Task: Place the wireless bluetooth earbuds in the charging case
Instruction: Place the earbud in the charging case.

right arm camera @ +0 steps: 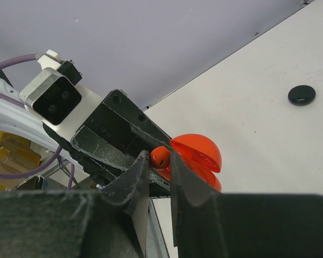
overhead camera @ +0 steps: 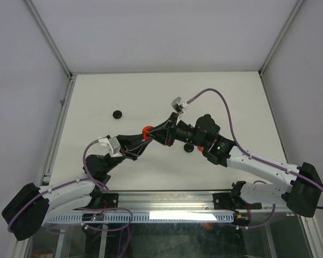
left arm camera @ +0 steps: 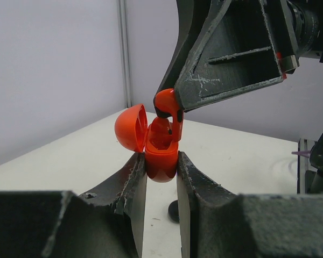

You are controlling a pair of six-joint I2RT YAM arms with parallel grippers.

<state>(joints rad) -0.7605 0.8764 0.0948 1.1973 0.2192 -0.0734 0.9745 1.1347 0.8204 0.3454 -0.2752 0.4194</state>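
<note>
Left wrist view: left gripper [left arm camera: 161,157] clamps the open red case [left arm camera: 160,167]; right gripper [right arm camera: 159,157] pinches a red earbud [left arm camera: 167,102] at its opening.

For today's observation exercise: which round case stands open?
The red case, clamped in the left end effector, lid hinged back; both black discs lie shut on the table.

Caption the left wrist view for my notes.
Right gripper holds a red earbud over the open red charging case gripped by the left gripper.

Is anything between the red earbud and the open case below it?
No. Left wrist view shows the red earbud directly over the open red case, stem reaching its mouth, nothing between.
</note>
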